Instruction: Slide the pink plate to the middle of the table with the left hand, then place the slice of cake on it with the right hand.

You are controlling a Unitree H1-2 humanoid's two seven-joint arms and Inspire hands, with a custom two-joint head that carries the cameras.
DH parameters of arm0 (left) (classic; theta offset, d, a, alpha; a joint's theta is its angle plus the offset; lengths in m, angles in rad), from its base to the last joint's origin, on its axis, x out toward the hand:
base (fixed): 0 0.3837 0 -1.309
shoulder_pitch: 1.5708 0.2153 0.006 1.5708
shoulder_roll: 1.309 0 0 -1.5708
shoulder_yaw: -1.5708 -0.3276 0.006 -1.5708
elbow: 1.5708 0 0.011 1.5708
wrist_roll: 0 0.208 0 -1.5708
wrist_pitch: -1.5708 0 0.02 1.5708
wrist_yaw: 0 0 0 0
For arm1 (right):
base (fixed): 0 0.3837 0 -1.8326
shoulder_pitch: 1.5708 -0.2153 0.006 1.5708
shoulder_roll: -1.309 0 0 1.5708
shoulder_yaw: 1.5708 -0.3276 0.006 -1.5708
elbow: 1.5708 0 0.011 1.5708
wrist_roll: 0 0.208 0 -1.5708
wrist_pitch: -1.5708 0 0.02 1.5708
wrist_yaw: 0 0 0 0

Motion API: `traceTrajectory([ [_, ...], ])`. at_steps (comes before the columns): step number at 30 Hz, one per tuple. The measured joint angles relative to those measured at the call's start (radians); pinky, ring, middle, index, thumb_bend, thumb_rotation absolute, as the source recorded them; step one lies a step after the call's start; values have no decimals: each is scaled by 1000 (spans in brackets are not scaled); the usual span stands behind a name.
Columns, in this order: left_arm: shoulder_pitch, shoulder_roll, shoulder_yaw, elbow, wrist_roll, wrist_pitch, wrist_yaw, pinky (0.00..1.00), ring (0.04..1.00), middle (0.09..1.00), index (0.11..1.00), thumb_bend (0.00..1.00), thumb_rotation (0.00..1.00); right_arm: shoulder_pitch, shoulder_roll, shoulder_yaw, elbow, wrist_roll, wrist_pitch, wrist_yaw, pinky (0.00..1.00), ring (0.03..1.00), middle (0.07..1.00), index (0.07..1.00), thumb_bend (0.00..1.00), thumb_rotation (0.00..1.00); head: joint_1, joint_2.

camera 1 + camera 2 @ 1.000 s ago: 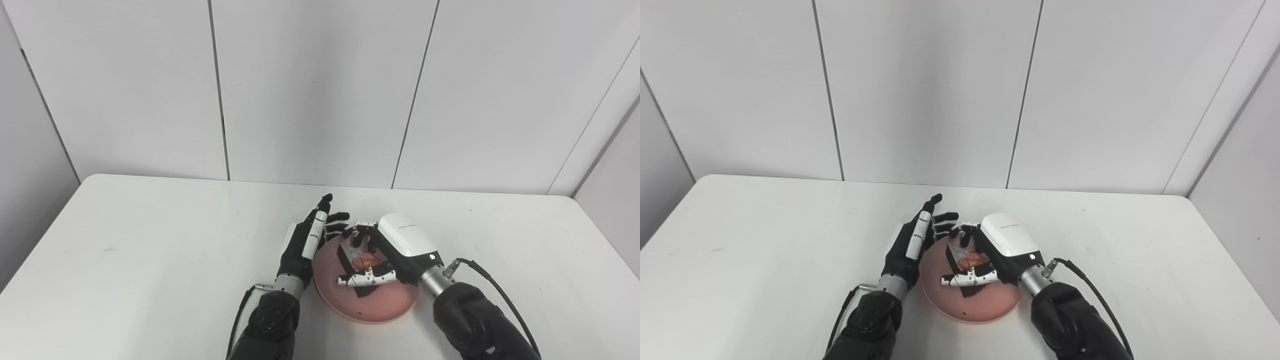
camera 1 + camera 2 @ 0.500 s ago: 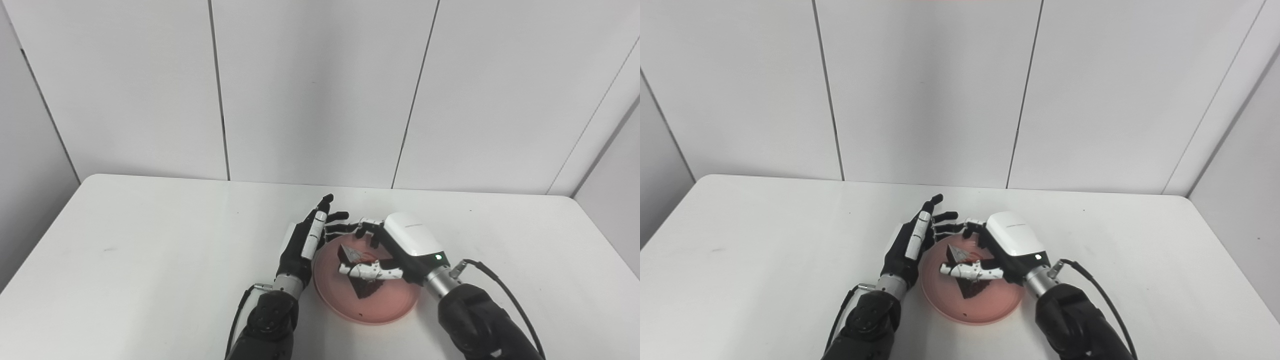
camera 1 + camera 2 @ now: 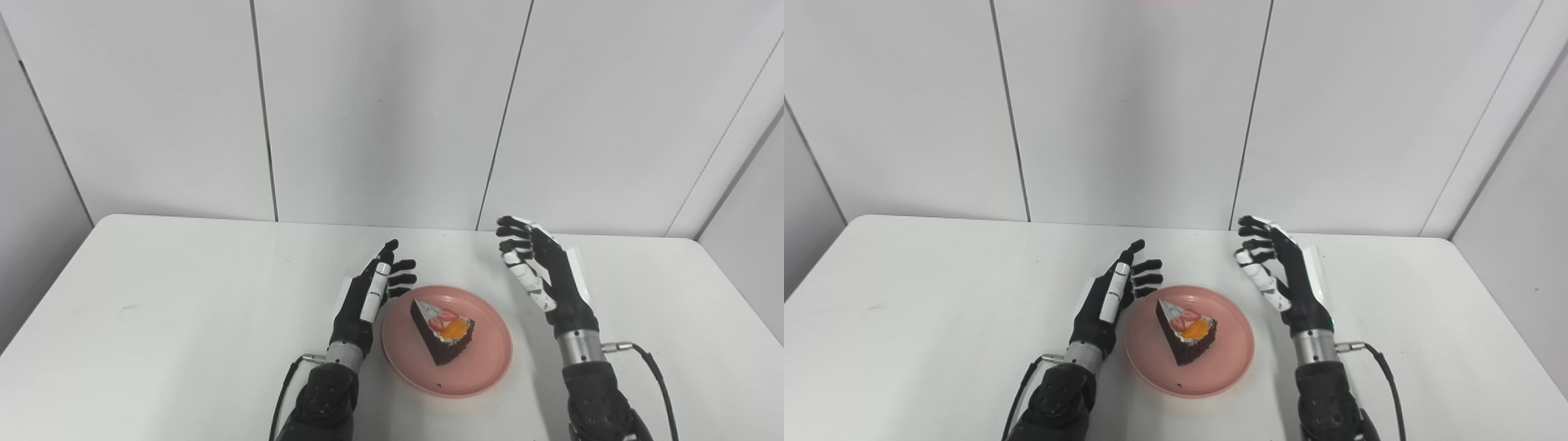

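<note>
A pink plate (image 3: 484,361) lies near the middle front of the white table (image 3: 184,318). A slice of chocolate cake (image 3: 444,331) with strawberry and orange topping sits on it, free of both hands. My left hand (image 3: 370,294) is open, edge-on, right beside the plate's left rim. My right hand (image 3: 542,272) is open and empty, raised to the right of the plate, palm facing left. The same scene shows in the right eye view: plate (image 3: 1228,361), cake (image 3: 1185,331), left hand (image 3: 1111,294), right hand (image 3: 1280,275).
White wall panels (image 3: 380,110) stand behind the table's far edge. A black cable (image 3: 655,373) runs from my right wrist.
My right hand let go of the cake, opened a little, and lifted up and to the right, off the plate. The cake stays on the plate. My left hand has hardly moved.
</note>
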Motion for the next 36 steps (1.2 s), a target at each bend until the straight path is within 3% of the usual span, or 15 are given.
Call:
traceTrajectory([
  [3,16,-3,-4,-20,24,-14,36,865,919,920,890,817,969,0,18,-24,31,109,39,57,704,773,806,804,773,1000,5,8],
  [6,23,-10,-4,-28,42,-27,76,961,990,988,938,801,993,-1,44,-43,41,171,116,74,719,781,815,818,750,1000,3,9],
  [9,31,-13,-7,-40,54,-28,105,992,999,998,967,797,999,-1,56,-46,45,180,157,77,721,790,822,827,737,1000,0,11],
  [16,39,-11,-22,-51,69,-25,133,1000,1000,1000,1000,765,1000,-1,58,-54,49,179,228,76,752,818,842,833,724,1000,-6,9],
  [19,41,-11,-24,-54,82,-22,149,1000,1000,1000,1000,752,1000,0,52,-49,50,165,246,76,873,833,848,827,744,1000,-6,12],
  [36,42,-12,-23,-55,71,-16,152,1000,1000,1000,1000,739,1000,-3,38,-24,32,131,291,84,915,865,871,851,744,1000,-9,12],
])
